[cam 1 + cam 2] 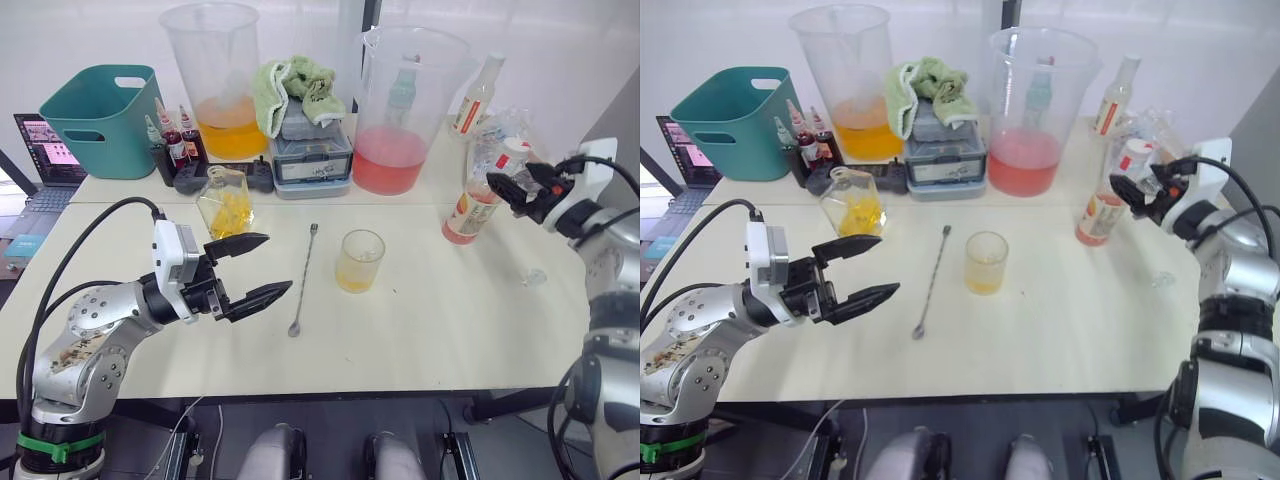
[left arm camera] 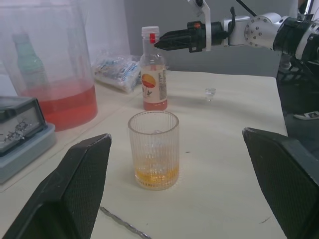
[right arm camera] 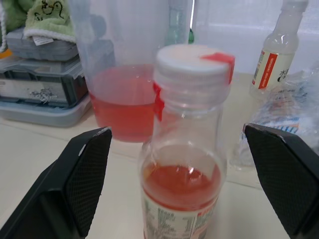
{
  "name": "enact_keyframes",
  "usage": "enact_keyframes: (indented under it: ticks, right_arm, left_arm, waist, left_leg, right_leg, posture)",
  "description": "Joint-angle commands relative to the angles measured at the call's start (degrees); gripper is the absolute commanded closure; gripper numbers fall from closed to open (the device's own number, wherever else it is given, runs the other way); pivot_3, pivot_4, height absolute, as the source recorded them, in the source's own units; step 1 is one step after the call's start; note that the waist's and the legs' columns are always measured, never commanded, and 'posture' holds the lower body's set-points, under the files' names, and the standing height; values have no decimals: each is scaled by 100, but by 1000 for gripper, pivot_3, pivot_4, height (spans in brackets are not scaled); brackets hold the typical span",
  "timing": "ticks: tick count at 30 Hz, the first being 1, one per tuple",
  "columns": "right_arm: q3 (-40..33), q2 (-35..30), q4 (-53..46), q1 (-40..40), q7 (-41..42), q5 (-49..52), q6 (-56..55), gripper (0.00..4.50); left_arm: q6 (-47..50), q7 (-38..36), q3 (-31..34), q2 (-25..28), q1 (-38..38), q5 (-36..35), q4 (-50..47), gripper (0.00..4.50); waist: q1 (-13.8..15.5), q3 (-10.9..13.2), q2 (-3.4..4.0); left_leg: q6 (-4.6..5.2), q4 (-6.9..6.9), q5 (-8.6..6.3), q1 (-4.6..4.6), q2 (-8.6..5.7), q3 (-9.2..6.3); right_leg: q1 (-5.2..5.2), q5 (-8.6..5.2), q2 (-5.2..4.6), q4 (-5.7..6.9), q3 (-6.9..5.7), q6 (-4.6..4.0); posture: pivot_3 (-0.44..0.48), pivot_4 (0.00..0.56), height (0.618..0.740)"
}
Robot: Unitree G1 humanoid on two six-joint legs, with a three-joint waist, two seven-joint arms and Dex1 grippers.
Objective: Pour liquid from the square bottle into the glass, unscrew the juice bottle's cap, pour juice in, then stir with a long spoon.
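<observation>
The square bottle [image 1: 225,200], clear with yellow liquid, stands at the back left of the table. The ribbed glass [image 1: 361,260] in the middle holds a little yellow liquid. A long spoon [image 1: 303,280] lies flat just left of the glass. The juice bottle [image 1: 478,198] stands upright at the right, half full of red juice, its white cap [image 3: 192,59] on. My left gripper [image 1: 275,263] hovers open in front of the square bottle, holding nothing. My right gripper [image 1: 512,182] is open at cap height, its fingertips just short of the cap.
Along the back stand a teal bin [image 1: 100,120], two large beakers with orange [image 1: 215,80] and pink liquid [image 1: 405,100], a green cloth [image 1: 295,85] on a grey box [image 1: 312,155], small dye bottles [image 1: 175,140] and a slim bottle [image 1: 477,95]. A small clear stopper [image 1: 533,277] lies at the right.
</observation>
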Motion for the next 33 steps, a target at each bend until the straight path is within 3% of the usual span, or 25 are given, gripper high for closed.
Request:
enact_keyframes:
  ticks: [1, 7, 17, 25, 31, 33]
  right_arm:
    - [45, -41, 458, -339, 119, -180, -380, 0]
    - [97, 73, 1223, -775, 94, -399, -794, 0]
    - [45, 116, 1824, -1051, 65, -499, -1064, 3091]
    - [-77, -59, 1156, -953, 560, -204, -687, 3193]
    - [-211, -324, -889, -226, 1162, 452, 748, 3193]
    - [-354, -567, -2041, 345, 1321, 902, 1566, 3193]
  left_arm:
    - [-14, 101, 119, 94, 59, -44, -295, 37]
    - [-186, 83, -84, 129, 112, 228, -266, 37]
    - [-220, 71, -235, 86, -157, 333, -35, 0]
    - [-329, -136, -453, 50, -435, 507, 309, 0]
    - [-375, -384, -580, 48, -718, 482, 573, 0]
    - [-402, -549, -664, 42, -847, 483, 726, 0]
  waist:
    - [-3, 0, 0]
    - [-15, 0, 1]
    - [-51, 0, 1]
    - [-47, 6, 10]
    - [-45, 9, 19]
    - [-28, 9, 19]
  left_leg:
    - [0, -1, 0, 0, 0, -1]
    - [-2, -8, 1, 0, -3, 3]
    - [-7, -19, 4, 0, -3, 4]
    - [-8, -25, 4, 0, -5, 5]
    - [-8, -46, 6, 0, -6, 7]
    - [-8, -53, 6, 0, -6, 7]
  right_leg:
    - [1, 0, 0, -2, 0, 0]
    - [-1, 0, -1, -2, 0, 0]
    - [-3, 0, -1, -6, 1, 0]
    - [-6, 0, -2, -8, 1, 0]
    - [-9, 1, -4, -6, 0, 0]
    - [-9, 1, -4, -5, -2, 0]
  posture:
    - [0, 150, 739]
    - [0, 150, 739]
    - [0, 150, 739]
    - [0, 150, 739]
    - [0, 150, 739]
    - [0, 150, 739]
